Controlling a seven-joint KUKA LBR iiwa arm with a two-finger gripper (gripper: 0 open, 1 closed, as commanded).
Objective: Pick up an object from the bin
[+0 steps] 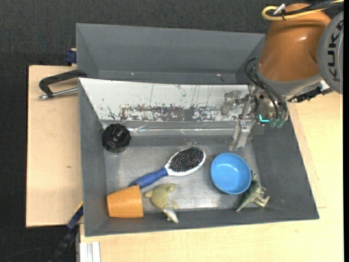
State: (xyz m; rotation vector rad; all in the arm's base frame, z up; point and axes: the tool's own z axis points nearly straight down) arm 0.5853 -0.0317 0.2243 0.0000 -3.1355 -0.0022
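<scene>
My gripper [239, 141] hangs at the right of the bin near the back wall, with nothing seen in it. Just in front of it and slightly to the left, a round blue bowl [231, 173] sits upright on the bin floor. A hairbrush [184, 162] with a white head, black bristles and a blue handle lies left of the bowl, its handle pointing to the front left. A small green toy dinosaur [252, 197] lies at the front right, below the bowl.
An orange cup [125, 202] lies on its side in the front left corner. A pale olive toy animal [162, 196] is next to it. A black ribbed round thing [115, 137] sits at the back left. The arm's orange cover rises over the bin's right rim.
</scene>
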